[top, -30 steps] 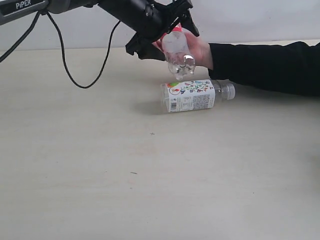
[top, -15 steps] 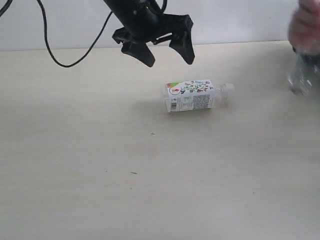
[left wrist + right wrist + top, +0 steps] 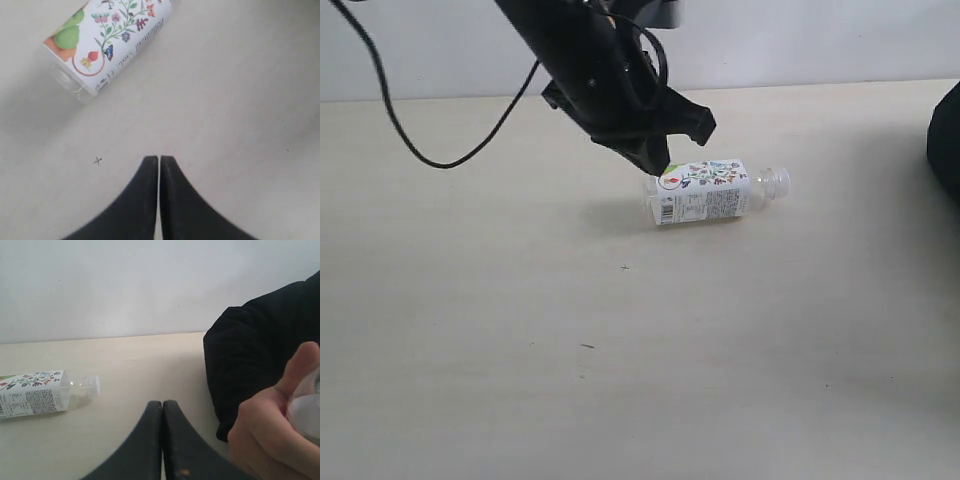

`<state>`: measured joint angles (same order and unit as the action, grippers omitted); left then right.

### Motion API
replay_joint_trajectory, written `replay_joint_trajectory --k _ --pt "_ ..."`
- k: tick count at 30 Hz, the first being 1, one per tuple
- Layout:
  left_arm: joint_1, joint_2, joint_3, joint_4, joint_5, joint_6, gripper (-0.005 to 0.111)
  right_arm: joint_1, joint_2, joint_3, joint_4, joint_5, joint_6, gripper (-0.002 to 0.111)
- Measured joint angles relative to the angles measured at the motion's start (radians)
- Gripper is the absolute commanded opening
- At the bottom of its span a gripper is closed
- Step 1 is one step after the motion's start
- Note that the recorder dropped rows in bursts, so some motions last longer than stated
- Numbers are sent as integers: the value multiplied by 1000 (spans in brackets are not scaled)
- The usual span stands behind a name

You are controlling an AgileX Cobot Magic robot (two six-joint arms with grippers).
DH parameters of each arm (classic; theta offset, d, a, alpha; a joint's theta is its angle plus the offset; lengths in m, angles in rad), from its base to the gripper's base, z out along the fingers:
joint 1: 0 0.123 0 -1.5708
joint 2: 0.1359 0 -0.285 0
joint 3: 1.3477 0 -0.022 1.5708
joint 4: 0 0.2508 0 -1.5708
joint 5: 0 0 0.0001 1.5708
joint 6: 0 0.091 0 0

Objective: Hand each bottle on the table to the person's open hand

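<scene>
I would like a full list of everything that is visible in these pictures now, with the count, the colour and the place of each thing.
bottle: one, clear with a white floral label, lying on its side mid-table
clear item: one, mostly out of frame, probably a bottle, in the person's hand
table: one, pale beige
wall: one, white, behind the table
cable: one, black, looping below the left arm
sleeve: one, black, at the table's right
person's hand: one, bare, closed around the clear item
left gripper: black, shut, empty, near the bottle's base, apart from it
right gripper: black, shut, empty

Exterior camera looks down across the table (image 3: 470, 350); all views share the bottle (image 3: 705, 192).
</scene>
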<state>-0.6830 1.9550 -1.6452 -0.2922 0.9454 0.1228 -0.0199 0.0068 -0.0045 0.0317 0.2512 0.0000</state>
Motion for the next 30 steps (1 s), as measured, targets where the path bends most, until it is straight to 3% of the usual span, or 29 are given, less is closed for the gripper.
replay_joint_trajectory --k 4,11,15,21,30 --pt "0 -172 244 -4 -265 0 2 0 0 0 0 0 0 0" --pt "0 -521 823 -41 -910 0 2 0 0 0 0 0 0 0" --pt "0 -719 1117 -48 -1181 0 2 0 0 0 0 0 0 0" --pt "0 -970 1425 -72 -1322 -11 2 0 0 0 0 0 0 0" --pt "0 -1222 1594 -153 -1261 -46 2 0 0 0 0 0 0 0"
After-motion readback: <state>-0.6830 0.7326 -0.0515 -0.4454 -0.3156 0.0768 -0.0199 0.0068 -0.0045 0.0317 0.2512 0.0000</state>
